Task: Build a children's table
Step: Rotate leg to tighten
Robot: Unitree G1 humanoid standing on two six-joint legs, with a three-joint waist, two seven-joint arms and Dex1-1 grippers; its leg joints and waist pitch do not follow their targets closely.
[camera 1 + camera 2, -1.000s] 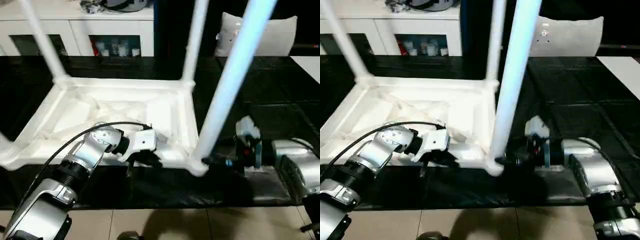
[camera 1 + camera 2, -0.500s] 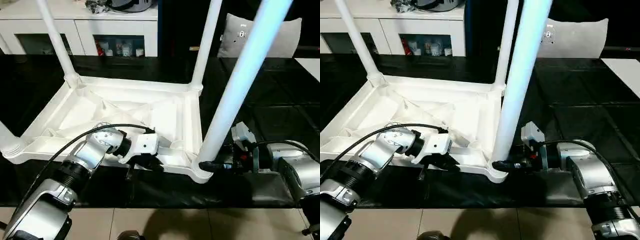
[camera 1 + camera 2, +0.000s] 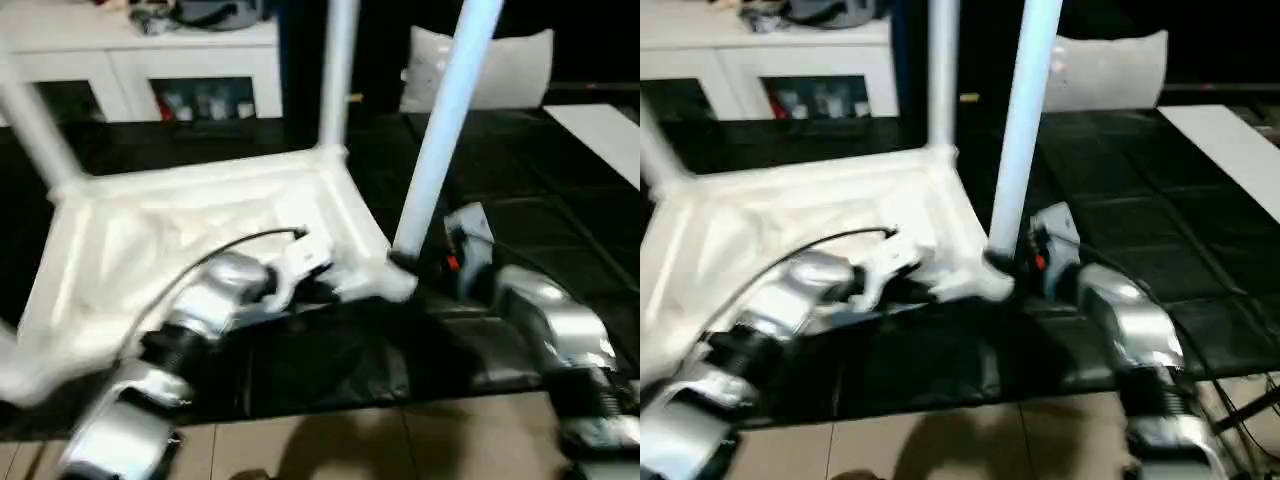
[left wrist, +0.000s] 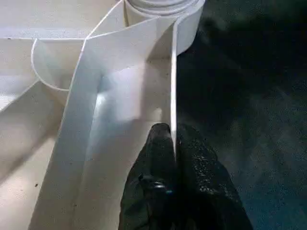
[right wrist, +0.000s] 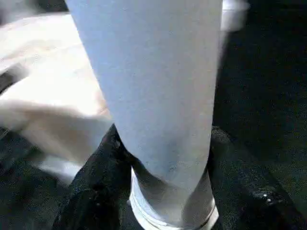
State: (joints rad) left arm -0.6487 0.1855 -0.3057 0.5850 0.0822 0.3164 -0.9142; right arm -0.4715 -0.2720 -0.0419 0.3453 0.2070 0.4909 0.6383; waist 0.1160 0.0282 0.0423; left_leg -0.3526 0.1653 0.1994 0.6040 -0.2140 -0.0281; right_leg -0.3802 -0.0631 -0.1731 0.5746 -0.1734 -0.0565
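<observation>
While stretched forward over the black tabletop [image 3: 560,220], left end effector [image 4: 173,143] clenched on the thin rim of the upturned white ribbed plastic table top [image 3: 150,240]. At its near right corner, right end effector [image 5: 163,158] clasping the base of a white tapered tube leg [image 3: 445,130]. Three upright legs visible.

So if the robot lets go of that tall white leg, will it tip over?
Probably not. The leg already stands upright in the tabletop's corner socket, with the right gripper around its base. It looks like a hollow tube, likely light and stiff, maybe slippery.
</observation>
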